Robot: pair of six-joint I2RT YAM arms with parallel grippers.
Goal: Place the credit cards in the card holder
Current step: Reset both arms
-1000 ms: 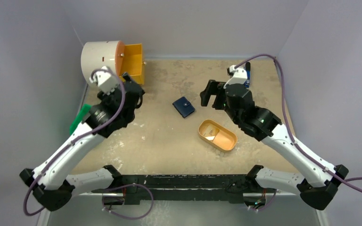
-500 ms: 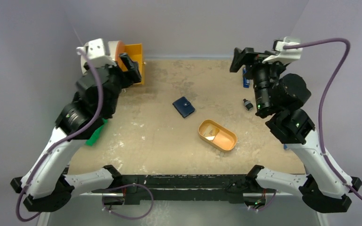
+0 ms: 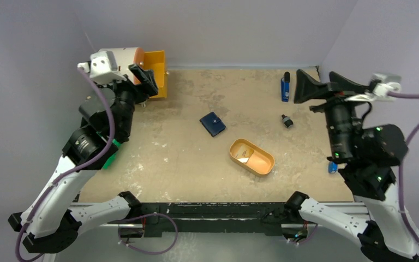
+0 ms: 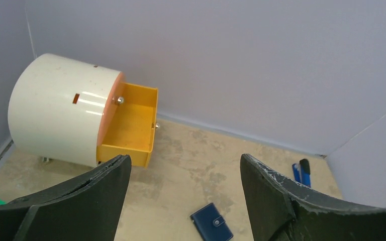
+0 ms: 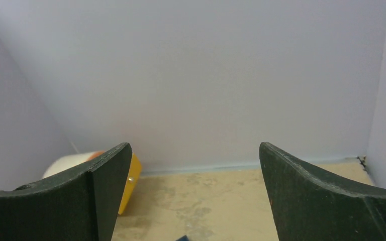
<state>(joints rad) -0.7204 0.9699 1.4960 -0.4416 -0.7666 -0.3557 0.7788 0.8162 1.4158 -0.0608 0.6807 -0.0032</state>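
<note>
1. The left end effector (image 4: pixel 184 159) is seen with its jaws spread wide and nothing caught between them. It is held high over the far-left corner of the desk (image 3: pixel 185 169), close to the white drum cabinet (image 3: pixel 114 61).
2. The cabinet's yellow drawer (image 3: pixel 155 73) is found pulled out toward the desk.
3. The right end effector (image 5: pixel 195 146) is likewise spread to its fullest, and nothing is gripped. It is raised above the desk's right edge and aimed at the back wall.
4. The card holder (image 3: pixel 213 124) is laid flat near the middle of the desk. It is folded shut with its snap tab on top, well apart from both end effectors.
5. The orange oval tray (image 3: pixel 259 162) is set just near-right of the card holder, not touching it. The credit cards (image 3: pixel 244 159) are glimpsed as a pale patch in the tray's left end; their number cannot be told.
6. A blue pen-like item (image 3: pixel 285 87) is spotted by the far edge. A green object (image 3: pixel 109 159) is partly hidden under the left arm.
</note>
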